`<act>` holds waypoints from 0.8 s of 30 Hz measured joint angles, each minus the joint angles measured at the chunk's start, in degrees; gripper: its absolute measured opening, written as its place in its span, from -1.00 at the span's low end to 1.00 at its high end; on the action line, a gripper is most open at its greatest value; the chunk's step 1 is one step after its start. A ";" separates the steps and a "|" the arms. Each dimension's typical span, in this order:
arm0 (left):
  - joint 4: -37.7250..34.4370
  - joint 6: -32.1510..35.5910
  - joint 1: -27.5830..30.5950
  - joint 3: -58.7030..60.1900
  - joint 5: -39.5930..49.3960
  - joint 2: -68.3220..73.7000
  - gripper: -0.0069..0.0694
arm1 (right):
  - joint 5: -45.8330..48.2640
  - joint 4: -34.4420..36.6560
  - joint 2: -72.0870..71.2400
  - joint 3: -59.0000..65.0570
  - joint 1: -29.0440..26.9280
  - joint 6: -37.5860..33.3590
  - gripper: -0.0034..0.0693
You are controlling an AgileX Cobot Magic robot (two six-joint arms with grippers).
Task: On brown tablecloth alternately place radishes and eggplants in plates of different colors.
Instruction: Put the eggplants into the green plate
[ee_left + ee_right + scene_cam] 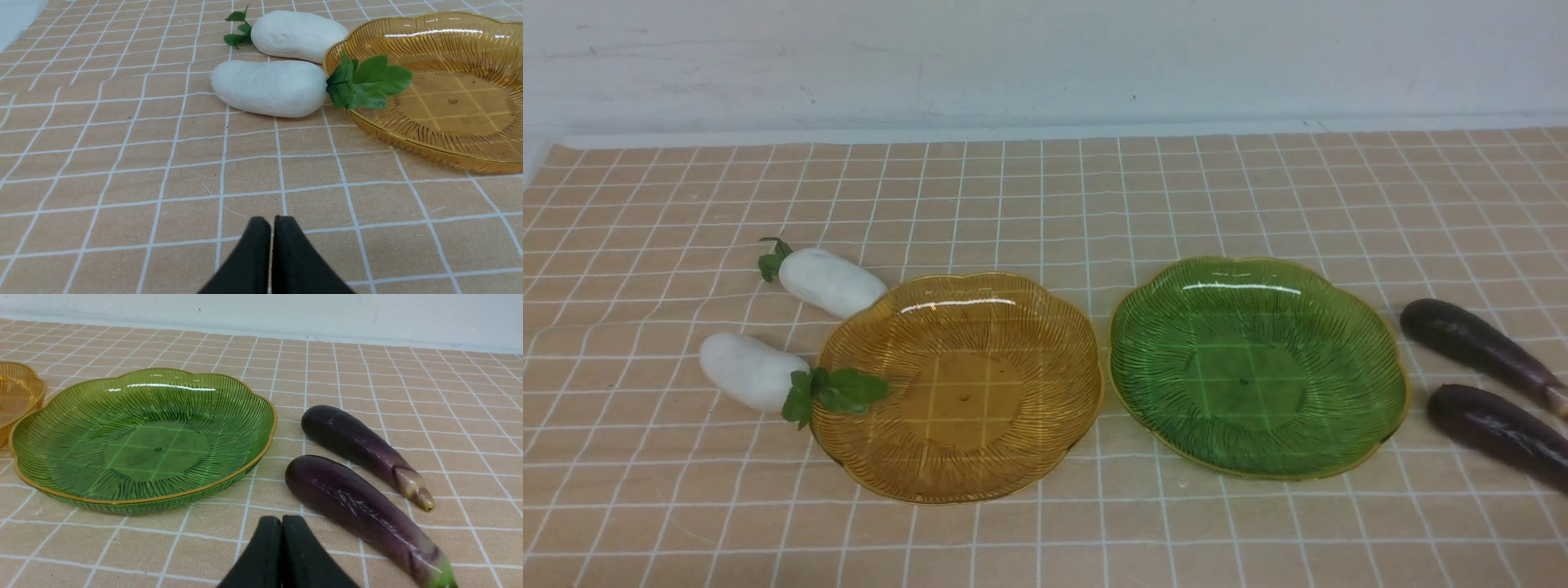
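On the brown tablecloth (1045,204) the amber plate (882,465) and the green plate (1372,327) lie side by side, both empty. Two white radishes lie left of the amber plate: the far radish (832,282) touches its rim, and the near radish (752,371) drapes its leaves over the rim. Two purple eggplants (1474,341) (1499,429) lie right of the green plate. My left gripper (272,220) is shut and empty, short of the near radish (269,87). My right gripper (282,520) is shut and empty, beside the near eggplant (359,506). Neither gripper appears in the front view.
A white wall (1045,57) runs behind the cloth's far edge. The cloth is slightly wrinkled at the left. Bare cloth stretches in front of and behind both plates.
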 joint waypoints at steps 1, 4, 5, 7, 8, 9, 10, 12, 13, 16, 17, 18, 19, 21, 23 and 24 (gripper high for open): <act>0.00 -0.13 0.00 0.00 0.00 0.00 -0.83 | 0.01 0.49 0.00 0.00 0.00 0.19 -0.95; -10.18 -7.04 0.00 0.00 0.00 0.00 -0.83 | -0.69 10.71 0.00 0.00 0.00 5.71 -0.95; -11.02 -7.61 0.00 0.00 0.07 0.00 -0.83 | -0.77 11.53 0.00 0.00 0.00 6.73 -0.95; -21.10 -13.61 0.00 0.00 0.07 0.00 -0.83 | -1.51 19.45 0.00 0.00 0.00 10.22 -0.95; -27.28 -17.08 0.00 0.00 0.07 0.00 -0.83 | -1.87 23.62 0.00 0.00 0.02 11.31 -0.95; -28.12 -17.08 0.00 0.00 0.07 0.00 -0.83 | -1.92 24.26 0.00 0.00 0.02 11.59 -0.95; -32.62 -18.74 0.00 0.00 0.07 0.00 -0.83 | -2.08 27.67 0.00 0.00 0.07 12.14 -0.95; -37.68 -19.95 0.00 0.00 -0.13 0.00 -0.83 | -2.97 31.65 0.00 0.00 0.09 12.28 -0.95; -39.59 -20.15 0.00 0.00 -0.63 0.00 -0.83 | -3.91 32.60 0.00 0.00 0.09 12.28 -0.95; -42.32 -19.26 0.00 -0.64 -1.32 0.00 -0.83 | -4.92 32.00 0.00 -1.71 0.28 9.52 -0.95; -42.49 -17.26 0.00 -2.07 -0.53 0.00 -0.83 | -4.86 30.74 0.10 -3.75 0.35 8.07 -0.95; -42.44 -15.01 0.00 -4.67 0.43 0.08 -0.83 | -4.70 28.37 1.18 -7.11 0.37 6.95 -0.95; -42.08 -12.72 0.00 -6.84 1.88 0.81 -0.83 | -3.25 25.03 3.73 -11.91 0.37 6.16 -0.94; -40.14 -9.74 0.00 -11.58 5.10 4.36 -0.83 | 3.12 15.80 12.60 -20.13 0.37 7.45 -0.94; -37.28 -8.43 0.00 -15.20 9.56 9.19 -0.83 | 12.56 6.26 22.28 -27.82 0.42 11.93 -0.94; -35.64 -8.04 0.00 -16.97 12.45 11.81 -0.83 | 16.85 -0.47 29.35 -31.39 0.42 14.86 -0.94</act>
